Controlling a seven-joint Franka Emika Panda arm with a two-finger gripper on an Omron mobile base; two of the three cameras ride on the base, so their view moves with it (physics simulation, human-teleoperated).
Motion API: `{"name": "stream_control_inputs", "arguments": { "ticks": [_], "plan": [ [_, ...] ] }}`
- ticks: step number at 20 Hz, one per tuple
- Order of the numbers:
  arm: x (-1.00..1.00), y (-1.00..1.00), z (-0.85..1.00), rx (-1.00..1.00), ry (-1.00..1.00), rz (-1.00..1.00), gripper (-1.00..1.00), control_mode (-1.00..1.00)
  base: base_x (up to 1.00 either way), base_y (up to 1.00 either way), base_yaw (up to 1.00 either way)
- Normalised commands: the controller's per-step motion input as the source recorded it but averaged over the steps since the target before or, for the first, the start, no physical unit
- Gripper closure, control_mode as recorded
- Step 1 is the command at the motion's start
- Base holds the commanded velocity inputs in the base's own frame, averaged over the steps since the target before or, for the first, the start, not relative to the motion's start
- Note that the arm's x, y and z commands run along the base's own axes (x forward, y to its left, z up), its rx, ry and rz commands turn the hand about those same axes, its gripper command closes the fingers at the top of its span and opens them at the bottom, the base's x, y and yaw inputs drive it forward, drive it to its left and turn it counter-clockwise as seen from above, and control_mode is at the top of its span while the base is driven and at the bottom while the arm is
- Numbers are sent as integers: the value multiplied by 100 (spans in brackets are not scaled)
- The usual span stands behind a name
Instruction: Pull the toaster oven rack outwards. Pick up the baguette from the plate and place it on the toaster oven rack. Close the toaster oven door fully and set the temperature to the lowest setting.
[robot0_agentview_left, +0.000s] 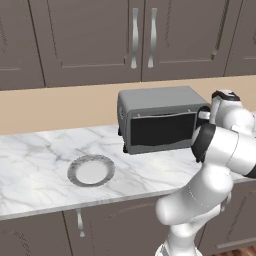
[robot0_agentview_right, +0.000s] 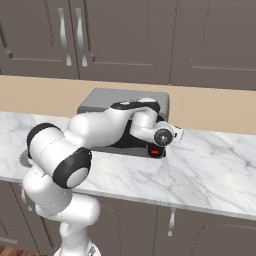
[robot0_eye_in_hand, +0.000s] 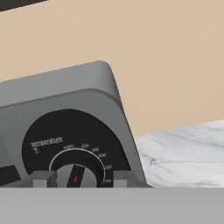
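**A:** Which step are you on?

**B:** The last one, I judge. Far left on the counter (robot0_agentview_left: 30, 155), the plate (robot0_agentview_left: 73, 173) holds nothing. To its right the oven (robot0_agentview_left: 155, 99) sits against the far wall with its door (robot0_agentview_left: 160, 130) upright and shut. I take it the baguette is inside on the rack, though the dark glass hides both. That leaves the temperature.

**A:** And your gripper?

**B:** My gripper (robot0_eye_in_hand: 84, 178) is at the oven's right end, facing the black panel. In the hand view the fingertips (robot0_eye_in_hand: 43, 178) stand apart, one on each side of the temperature knob (robot0_eye_in_hand: 78, 175). The jaws are about half spread. I cannot tell whether they pinch the knob or only bracket it.

**A:** What does the next move need?

**B:** First a firm squeeze on the knob, if I don't have one. Then a roll of the wrist towards the low end of the scale. The figures on the arc are blurred, but they seem to climb rightwards, so I'd turn the red mark left until it stops. I'd keep the hand square to the panel so the tips don't slip off.
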Motion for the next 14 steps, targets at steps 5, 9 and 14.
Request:
{"name": "stream_control_inputs", "arguments": {
  "ticks": [5,9,14],
  "plan": [
    [22,6,14,-21,-6,0,100,-100,0,0,0],
    [25,5,8,-20,-3,0,100,-100,0,0,0],
    [27,2,10,-20,-3,0,100,-100,0,0,0]
  ]
}}
